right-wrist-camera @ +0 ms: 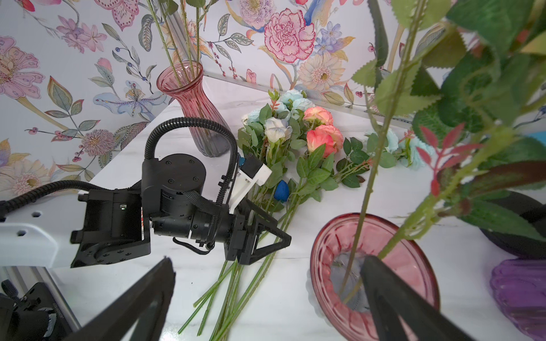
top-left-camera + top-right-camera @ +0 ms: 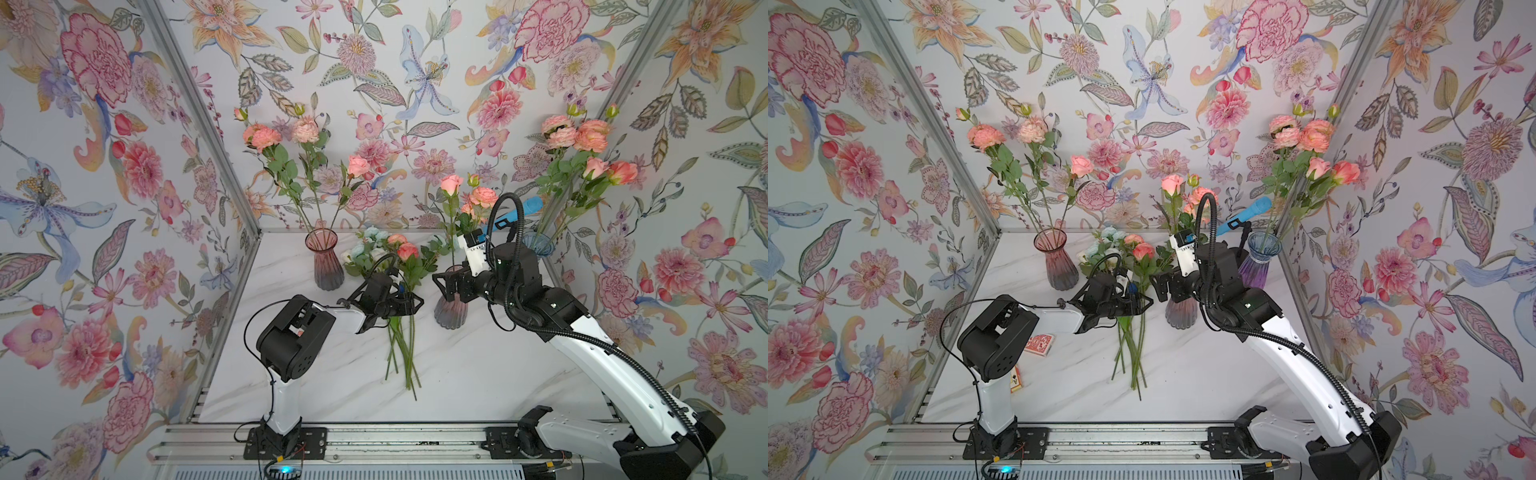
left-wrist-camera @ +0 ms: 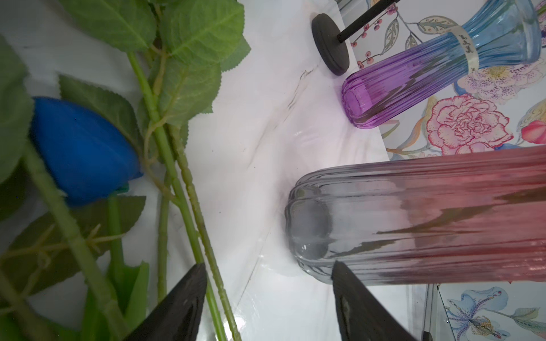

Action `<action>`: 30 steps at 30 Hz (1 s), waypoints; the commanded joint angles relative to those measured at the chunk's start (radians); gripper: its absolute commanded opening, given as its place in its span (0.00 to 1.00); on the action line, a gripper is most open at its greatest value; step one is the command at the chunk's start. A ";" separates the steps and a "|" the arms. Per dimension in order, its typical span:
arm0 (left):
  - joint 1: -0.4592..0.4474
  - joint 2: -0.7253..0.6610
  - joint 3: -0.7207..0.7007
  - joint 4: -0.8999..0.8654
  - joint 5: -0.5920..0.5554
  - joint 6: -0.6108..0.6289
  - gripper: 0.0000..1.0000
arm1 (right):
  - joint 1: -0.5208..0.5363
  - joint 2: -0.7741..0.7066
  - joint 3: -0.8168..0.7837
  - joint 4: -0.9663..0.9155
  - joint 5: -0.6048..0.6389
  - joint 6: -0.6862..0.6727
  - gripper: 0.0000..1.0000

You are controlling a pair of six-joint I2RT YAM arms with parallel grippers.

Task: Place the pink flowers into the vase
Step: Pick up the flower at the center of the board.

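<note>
A bunch of pink flowers (image 2: 407,250) (image 1: 320,138) lies on the marble table, mixed with white and pale blue blooms, with its green stems (image 2: 399,353) pointing at the front edge. My left gripper (image 2: 409,305) (image 3: 267,265) is low over those stems. Its jaws stand apart, and two stems (image 3: 204,236) run between them against one finger. A pink-to-grey glass vase (image 2: 451,311) (image 3: 413,218) (image 1: 413,265) stands just right of the bunch and holds pink flowers (image 2: 451,183). My right gripper (image 2: 440,286) (image 1: 267,259) hangs wide open and empty above its rim.
A second pink vase (image 2: 328,259) with pink flowers stands back left, and a blue-and-purple vase (image 2: 1260,259) with more stands back right. A blue microphone (image 2: 519,212) on a black stand is behind the right arm. A blue bud (image 3: 82,150) lies in the bunch. Playing cards (image 2: 1040,344) lie under the left arm.
</note>
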State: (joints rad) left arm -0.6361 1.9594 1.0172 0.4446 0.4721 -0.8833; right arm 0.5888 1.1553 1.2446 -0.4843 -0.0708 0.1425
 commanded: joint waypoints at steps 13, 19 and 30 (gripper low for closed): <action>0.017 0.081 0.046 -0.051 -0.011 -0.024 0.49 | -0.007 -0.022 -0.029 -0.004 0.014 -0.031 0.99; 0.030 0.079 0.039 -0.069 -0.042 -0.010 0.48 | -0.007 -0.017 -0.039 0.007 0.011 -0.032 0.99; 0.047 0.069 0.044 -0.101 -0.059 0.022 0.45 | -0.007 0.003 -0.035 0.007 0.001 -0.032 0.99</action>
State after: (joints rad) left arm -0.6029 2.0205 1.0492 0.3962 0.4564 -0.8841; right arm 0.5877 1.1503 1.2148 -0.4831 -0.0643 0.1265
